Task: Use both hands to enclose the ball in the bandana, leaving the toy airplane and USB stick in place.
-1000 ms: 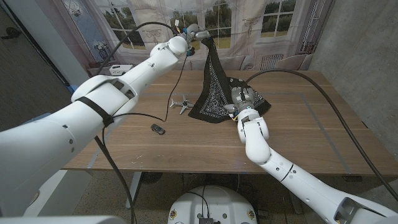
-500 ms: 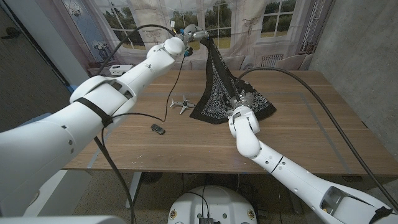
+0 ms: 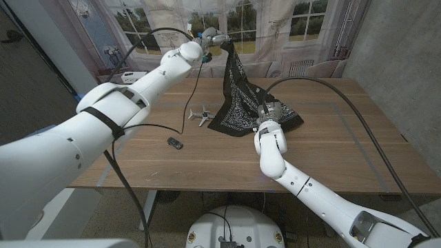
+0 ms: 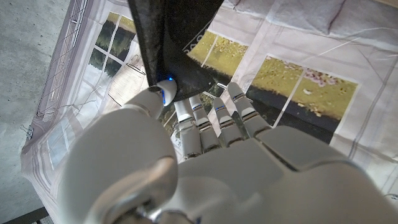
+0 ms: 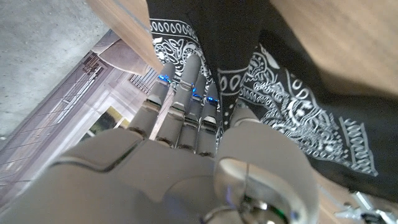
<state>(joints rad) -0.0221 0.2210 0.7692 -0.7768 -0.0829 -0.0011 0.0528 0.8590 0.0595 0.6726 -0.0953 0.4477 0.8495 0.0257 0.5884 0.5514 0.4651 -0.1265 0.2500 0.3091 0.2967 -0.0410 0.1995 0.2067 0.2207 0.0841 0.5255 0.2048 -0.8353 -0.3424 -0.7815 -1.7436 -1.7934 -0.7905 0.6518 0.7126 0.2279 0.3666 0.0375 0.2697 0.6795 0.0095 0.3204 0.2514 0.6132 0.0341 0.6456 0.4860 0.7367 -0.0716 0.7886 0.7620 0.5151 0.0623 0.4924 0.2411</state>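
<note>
Left hand [image 3: 212, 36] is raised high over the far side of the table [image 3: 331, 155], pinching one corner of the black bandana [image 3: 238, 103] between thumb and fingers; the left wrist view confirms the cloth clamped under the thumb tip [image 4: 163, 93] against the fingers [image 4: 205, 124]. From that corner the bandana hangs down steeply and the rest of it spreads on the wood, white paisley print facing up. Right hand [image 3: 267, 114] is down at the bandana's near-right part, on the cloth; in the right wrist view its fingers [image 5: 180, 93] and thumb are closed around a gathered fold of the fabric [image 5: 249, 56], so it grips the bandana too. Ball: cannot tell where it is, presumably hidden by cloth or hand, nothing round visible. Toy airplane [image 3: 201, 114] sits on the table just left of the bandana's lower edge, apart from it. USB stick [image 3: 175, 142] lies further left of the bandana and nearer the table's front edge, well apart from the cloth and from both hands.
</note>
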